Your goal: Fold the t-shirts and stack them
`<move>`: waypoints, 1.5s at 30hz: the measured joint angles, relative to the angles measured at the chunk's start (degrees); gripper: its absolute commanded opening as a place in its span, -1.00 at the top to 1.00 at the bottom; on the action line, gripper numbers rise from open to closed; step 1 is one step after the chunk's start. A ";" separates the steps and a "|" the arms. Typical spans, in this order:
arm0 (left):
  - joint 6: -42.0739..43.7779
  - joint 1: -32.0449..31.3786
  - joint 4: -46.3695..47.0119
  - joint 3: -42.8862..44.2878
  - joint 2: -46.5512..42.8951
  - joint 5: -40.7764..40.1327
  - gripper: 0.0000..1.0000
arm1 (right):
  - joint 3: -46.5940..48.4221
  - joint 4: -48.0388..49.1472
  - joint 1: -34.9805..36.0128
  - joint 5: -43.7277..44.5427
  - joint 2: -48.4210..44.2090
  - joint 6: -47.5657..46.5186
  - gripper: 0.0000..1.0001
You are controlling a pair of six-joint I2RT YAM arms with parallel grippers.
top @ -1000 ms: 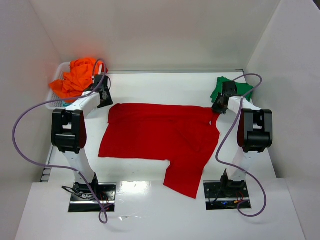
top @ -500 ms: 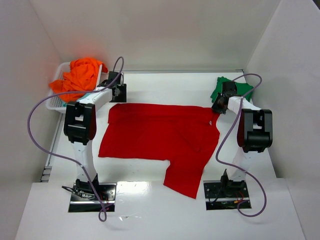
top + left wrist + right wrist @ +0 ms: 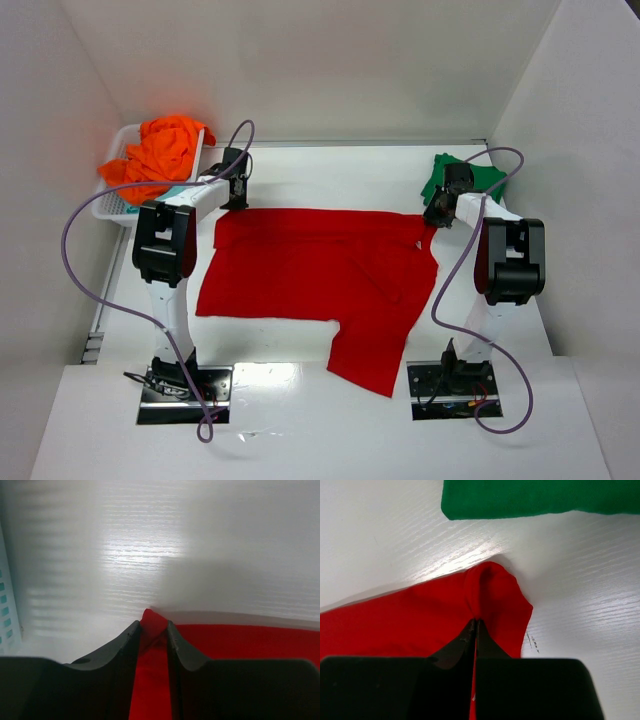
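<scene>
So the left end effector is sitting with its jaws narrow and a little peak of the red t-shirt bunching up between the 2 fingers, which looks to me like it's pinching the far left corner rather than just hovering over it. The right end effector is clamping fully tight on a small fold at the far right corner, with the cloth puckering up right at the tips. Both are gripping the far edge at opposite ends, and I'm guessing that's so the 2 arms can lift or drag that edge together and bring it over in 1 clean fold instead of crumpling it. The red t-shirt itself is lying spread out flat across the middle of the bench, with 1 part trailing toward the near right. Just beyond the right end effector a green t-shirt is lying on the bench, apart from the red cloth, so I'm reading that as the stack spot. Over at the far left an orange t-shirt is heaping out of a white basket, probably waiting for its turn, so the job is looking nowhere near done.
</scene>
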 measured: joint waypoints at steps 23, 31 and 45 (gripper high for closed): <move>-5.11 5.68 -0.02 -0.02 0.13 -2.25 1.00 | 0.00 -0.02 0.59 0.92 0.00 0.07 1.00; -7.78 5.77 -0.09 0.24 0.13 -5.55 0.46 | 0.00 -0.02 0.76 1.09 0.00 0.07 1.00; -8.46 6.38 1.11 1.11 0.02 -5.60 0.01 | 0.00 -0.04 0.74 2.10 0.00 0.04 1.00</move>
